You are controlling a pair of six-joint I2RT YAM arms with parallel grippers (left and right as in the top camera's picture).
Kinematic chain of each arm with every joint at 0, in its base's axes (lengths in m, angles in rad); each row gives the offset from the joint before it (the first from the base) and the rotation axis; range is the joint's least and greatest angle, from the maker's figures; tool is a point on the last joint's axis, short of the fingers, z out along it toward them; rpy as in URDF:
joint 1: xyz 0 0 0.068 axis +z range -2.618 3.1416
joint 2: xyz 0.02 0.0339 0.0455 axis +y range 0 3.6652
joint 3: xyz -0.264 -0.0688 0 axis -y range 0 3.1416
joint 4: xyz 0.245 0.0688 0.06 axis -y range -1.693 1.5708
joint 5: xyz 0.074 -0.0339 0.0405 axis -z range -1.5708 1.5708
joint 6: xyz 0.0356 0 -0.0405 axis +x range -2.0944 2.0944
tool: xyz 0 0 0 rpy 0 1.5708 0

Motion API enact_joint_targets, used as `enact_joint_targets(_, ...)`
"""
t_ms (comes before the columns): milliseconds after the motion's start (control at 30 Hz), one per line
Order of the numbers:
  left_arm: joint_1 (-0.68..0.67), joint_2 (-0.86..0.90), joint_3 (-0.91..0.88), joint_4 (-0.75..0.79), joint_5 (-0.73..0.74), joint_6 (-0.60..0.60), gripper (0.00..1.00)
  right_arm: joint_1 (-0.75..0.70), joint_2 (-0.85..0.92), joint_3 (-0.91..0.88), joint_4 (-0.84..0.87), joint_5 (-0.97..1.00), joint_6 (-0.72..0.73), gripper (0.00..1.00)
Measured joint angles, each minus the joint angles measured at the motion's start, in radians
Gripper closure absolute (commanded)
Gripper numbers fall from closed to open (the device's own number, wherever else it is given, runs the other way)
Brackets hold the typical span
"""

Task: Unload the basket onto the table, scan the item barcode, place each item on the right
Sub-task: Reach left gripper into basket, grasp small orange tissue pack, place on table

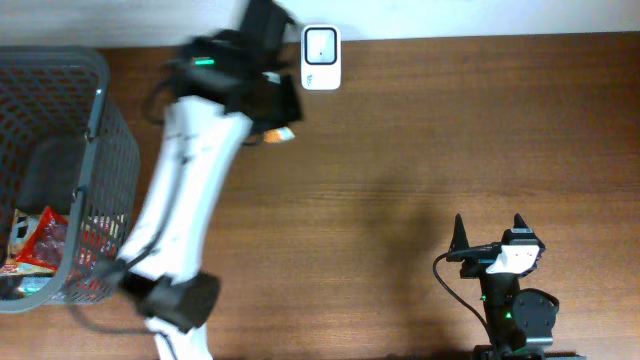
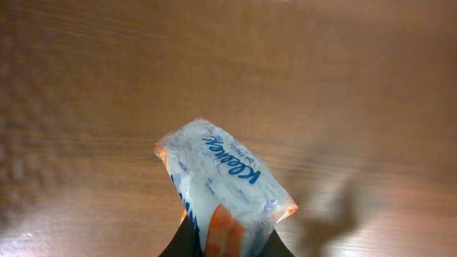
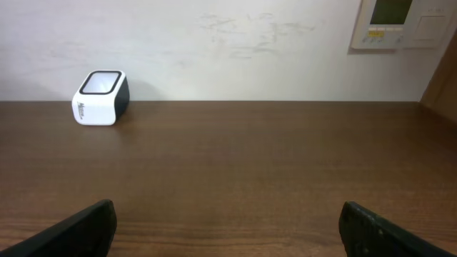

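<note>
Your pack [image 2: 221, 182] is a soft, clear tissue pack with blue lettering and orange ends. It hangs off the table [image 1: 420, 150], pinched at its lower end by the left gripper [image 2: 225, 243], whose jaws sit narrow on the wrapper. In the left wrist view you see it tilted, one orange end up and to the left, the other down by the fingers [image 2: 178, 246]. No barcode shows on the face turned to that camera.

From overhead, only an orange corner of the pack [image 1: 283, 133] peeks out under the blurred left gripper [image 1: 272, 108], near the scanner [image 1: 321, 58] and just below and left of it. The scanner stands at the table's far edge, white with a dark window on top; you can see it in the right wrist view as well [image 3: 101, 98], against the wall.

Your right gripper [image 1: 489, 228] sits low at the near right, well apart from the pack, jaws wide and holding nothing.

The grey mesh basket [image 1: 95, 110] stands at the left edge with a red packet [image 1: 40, 240] inside.
</note>
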Motion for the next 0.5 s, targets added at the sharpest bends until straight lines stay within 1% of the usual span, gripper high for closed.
enact_joint_targets(233,-0.201,0.288,-0.003,0.076,-0.128,0.003,0.99,0.0,0.0,0.0,0.0,0.0,0.0,0.02)
enact_joint_targets(267,-0.216,0.32,-0.003,0.084,-0.135,0.004,0.98,0.0,0.0,0.0,0.0,0.0,0.0,0.02)
enact_joint_targets(300,-0.238,0.365,-0.004,0.098,-0.145,0.004,0.94,0.0,0.0,0.0,0.0,0.0,0.001,0.02)
enact_joint_targets(333,-0.253,0.399,-0.005,0.108,-0.15,0.005,0.87,0.0,0.0,0.0,0.0,0.0,0.0,0.02)
enact_joint_targets(367,-0.27,0.438,-0.006,0.114,-0.156,0.005,0.77,0.0,0.0,0.0,0.0,0.0,0.0,0.02)
enact_joint_targets(433,-0.29,0.476,-0.007,0.122,-0.161,0.009,0.29,0.0,0.0,0.0,0.0,0.0,0.0,0.01)
enact_joint_targets(467,-0.301,0.493,-0.008,0.125,-0.165,0.016,0.09,0.0,0.0,0.0,0.0,0.0,0.0,0.02)
enact_joint_targets(500,-0.309,0.501,-0.008,0.127,-0.166,0.014,0.01,0.0,0.0,0.0,0.0,0.0,0.0,0.02)
